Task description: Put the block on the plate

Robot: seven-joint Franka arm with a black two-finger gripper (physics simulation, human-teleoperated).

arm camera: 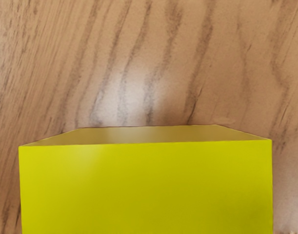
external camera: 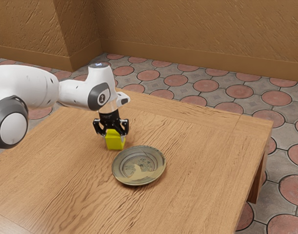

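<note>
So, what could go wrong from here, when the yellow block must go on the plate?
First, the block stands very near the plate, so a low sideways move might knock the rim and push the plate. Second, the plate's rim looks raised, so a block released too far to one side could tip. Third, I cannot tell whether the gripper holds the block firmly; a weak hold may let it slip.

Rough-plastered ochre-brown wall (external camera: 202, 29), jutting section (external camera: 22, 24) at the exterior view's left, plain skirting (external camera: 197, 61) below, floor (external camera: 222, 96) of reddish rounded tiles among grey patterned ones, wooden table (external camera: 202, 151), dark wavy grain, squared leg (external camera: 255, 183), soft pale sheen (arm camera: 129, 92) on wood.
</note>
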